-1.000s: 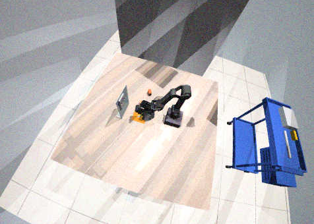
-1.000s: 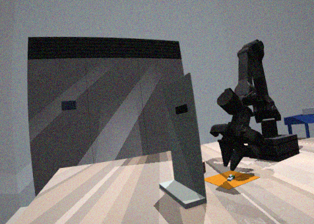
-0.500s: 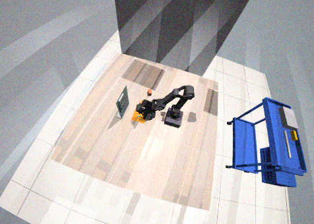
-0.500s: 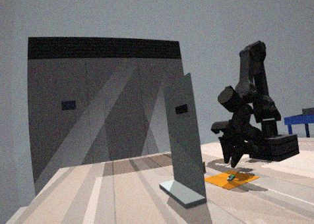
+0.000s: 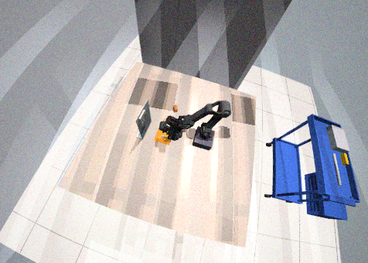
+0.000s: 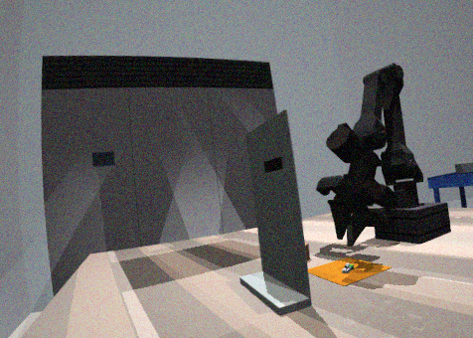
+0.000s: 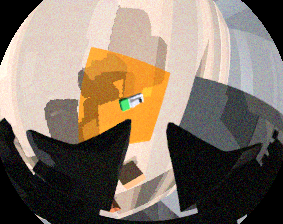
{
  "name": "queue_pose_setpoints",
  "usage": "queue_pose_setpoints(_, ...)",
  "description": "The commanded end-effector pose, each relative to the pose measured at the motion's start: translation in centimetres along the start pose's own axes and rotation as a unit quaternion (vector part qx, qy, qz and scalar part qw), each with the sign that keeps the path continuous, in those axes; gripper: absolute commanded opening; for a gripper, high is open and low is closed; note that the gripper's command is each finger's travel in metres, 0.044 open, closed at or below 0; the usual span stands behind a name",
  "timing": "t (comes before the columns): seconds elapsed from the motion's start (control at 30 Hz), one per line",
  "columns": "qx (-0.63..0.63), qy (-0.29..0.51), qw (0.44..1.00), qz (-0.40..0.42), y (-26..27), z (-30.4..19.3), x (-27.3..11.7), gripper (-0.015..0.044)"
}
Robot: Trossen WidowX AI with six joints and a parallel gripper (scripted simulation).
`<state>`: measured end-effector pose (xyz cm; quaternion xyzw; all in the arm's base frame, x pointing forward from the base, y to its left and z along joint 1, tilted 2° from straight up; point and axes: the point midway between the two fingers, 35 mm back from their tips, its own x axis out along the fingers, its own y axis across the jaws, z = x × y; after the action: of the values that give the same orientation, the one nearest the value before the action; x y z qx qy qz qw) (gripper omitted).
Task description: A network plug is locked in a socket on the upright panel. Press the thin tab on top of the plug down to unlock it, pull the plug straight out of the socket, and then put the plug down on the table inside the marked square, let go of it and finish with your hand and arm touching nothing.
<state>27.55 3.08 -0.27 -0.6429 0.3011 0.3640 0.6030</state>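
Observation:
The network plug, a small clear and white piece with a green end, lies on the orange marked square (image 5: 158,140) (image 6: 323,270) (image 7: 154,107). The plug (image 6: 348,267) (image 7: 131,102) is well inside the square's edges. The dark upright panel (image 5: 144,119) (image 6: 280,211) (image 7: 212,110) stands beside the square on a pale foot. Its socket is not clear to see. My gripper (image 6: 346,242) (image 7: 149,125) is open and empty above the square, with a gap between its fingertips and the plug. The arm touches neither panel nor table.
A small orange block (image 5: 175,108) lies behind the square, near the panel. A dark cabinet (image 5: 209,32) (image 6: 149,171) stands at the back. A blue cart (image 5: 286,168) (image 6: 447,181) stands beyond the arm's base.

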Motion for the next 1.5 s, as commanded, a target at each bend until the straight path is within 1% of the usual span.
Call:
queue_pose_setpoints(0.0,-0.002,-0.002,1.0,-0.003,-0.4,0.0,-0.5,0.0156)
queue_pose_setpoints(1.47,-0.002,-0.002,1.0,-0.002,-3.1,0.0,-5.3,0.0156)
